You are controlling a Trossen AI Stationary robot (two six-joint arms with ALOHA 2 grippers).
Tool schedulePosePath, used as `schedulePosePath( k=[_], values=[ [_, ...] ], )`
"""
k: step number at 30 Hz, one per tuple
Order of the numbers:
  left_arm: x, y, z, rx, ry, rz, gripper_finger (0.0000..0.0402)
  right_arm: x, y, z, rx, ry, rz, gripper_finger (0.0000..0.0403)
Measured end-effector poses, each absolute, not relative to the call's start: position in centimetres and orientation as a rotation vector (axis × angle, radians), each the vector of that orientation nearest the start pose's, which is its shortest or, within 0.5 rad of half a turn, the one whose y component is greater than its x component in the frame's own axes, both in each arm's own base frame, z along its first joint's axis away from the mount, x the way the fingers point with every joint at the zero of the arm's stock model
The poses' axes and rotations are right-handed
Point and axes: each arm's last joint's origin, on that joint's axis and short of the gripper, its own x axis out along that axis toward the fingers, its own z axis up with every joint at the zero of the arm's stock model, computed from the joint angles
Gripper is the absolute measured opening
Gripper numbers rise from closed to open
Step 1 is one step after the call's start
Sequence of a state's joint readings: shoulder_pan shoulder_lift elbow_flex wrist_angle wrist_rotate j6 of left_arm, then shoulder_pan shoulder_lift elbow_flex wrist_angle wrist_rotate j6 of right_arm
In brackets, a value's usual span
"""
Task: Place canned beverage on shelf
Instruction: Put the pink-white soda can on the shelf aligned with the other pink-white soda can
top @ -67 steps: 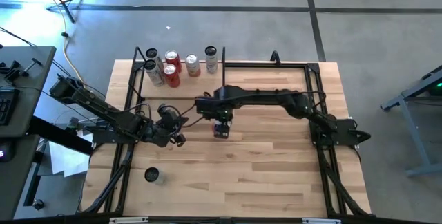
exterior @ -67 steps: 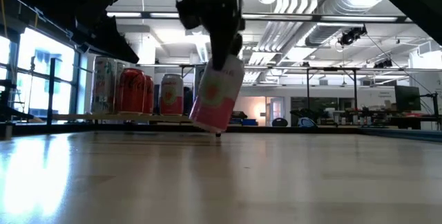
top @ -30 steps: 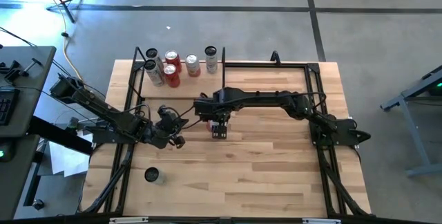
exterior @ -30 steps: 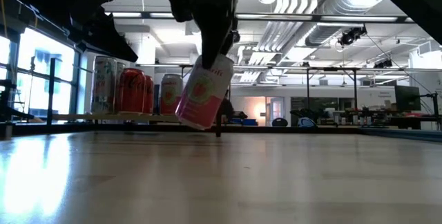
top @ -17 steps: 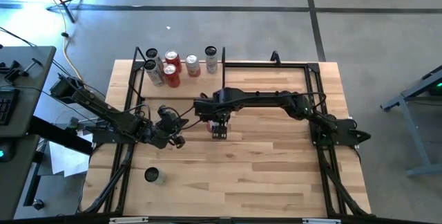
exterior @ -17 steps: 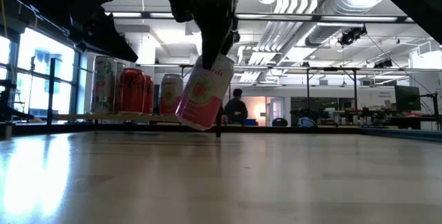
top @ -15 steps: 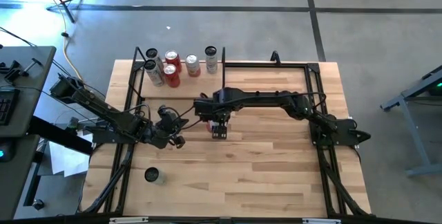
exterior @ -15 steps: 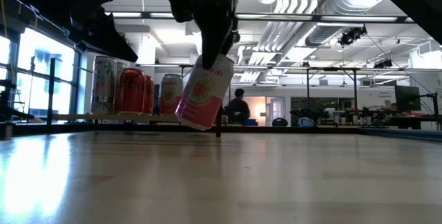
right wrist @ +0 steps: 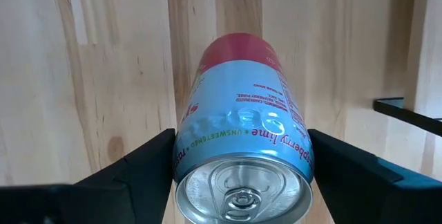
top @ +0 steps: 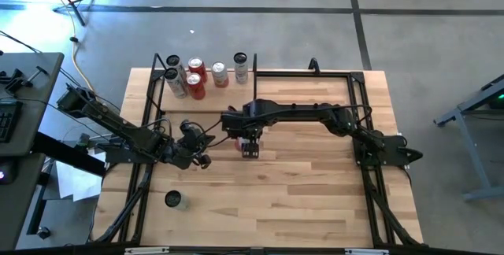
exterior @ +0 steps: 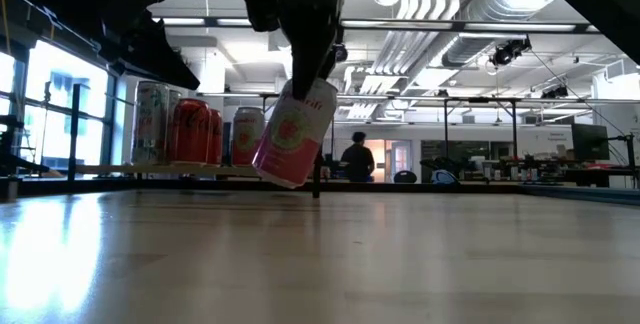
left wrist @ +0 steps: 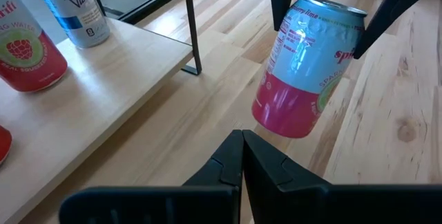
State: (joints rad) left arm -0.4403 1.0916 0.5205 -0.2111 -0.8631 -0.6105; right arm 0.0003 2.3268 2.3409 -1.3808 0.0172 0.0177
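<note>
Right end effector [right wrist: 242,169] gripping tilted can [right wrist: 242,131]

overhead, table-level, two wrist views near can [right wrist: 243,148]

On the shelf [top: 206,90] six upright cans [top: 195,86] crowd the left, middle and right — its right end by the black upright [left wrist: 191,27] is taken. The left pincer [top: 203,159] sits near that approach; one lone can [top: 173,200] stands well apart on the bench [top: 299,200].
</note>
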Motion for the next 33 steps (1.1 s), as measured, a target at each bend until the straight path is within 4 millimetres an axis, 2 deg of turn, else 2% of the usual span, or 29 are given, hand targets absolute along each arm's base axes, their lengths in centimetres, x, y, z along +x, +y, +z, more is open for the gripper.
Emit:
schedulePosePath(
  k=[5, 10, 16, 24, 33],
  values=[
    [18.9, -6.5, 19.5, -0.111, 0.470, 0.567, 0.0000, 46.6, 0.0, 26.0, 0.014, 1.382, -0.014, 0.0287],
    [18.9, -6.5, 19.5, -0.113, 0.469, 0.567, 0.0000, 46.8, 0.0, 24.7, -0.002, 1.432, -0.002, 0.0287],
    [19.0, -6.5, 19.4, -0.112, 0.474, 0.564, 0.0000, 46.9, 0.0, 24.6, -0.009, 1.427, 0.003, 0.0290],
    [19.0, -6.5, 19.4, -0.113, 0.472, 0.563, 0.0000, 46.9, 0.0, 24.6, -0.018, 1.427, 0.011, 0.0316],
    [19.0, -6.5, 19.4, -0.113, 0.473, 0.563, 0.0000, 47.1, 0.0, 24.7, -0.015, 1.405, -0.004, 0.0320]
  ],
)
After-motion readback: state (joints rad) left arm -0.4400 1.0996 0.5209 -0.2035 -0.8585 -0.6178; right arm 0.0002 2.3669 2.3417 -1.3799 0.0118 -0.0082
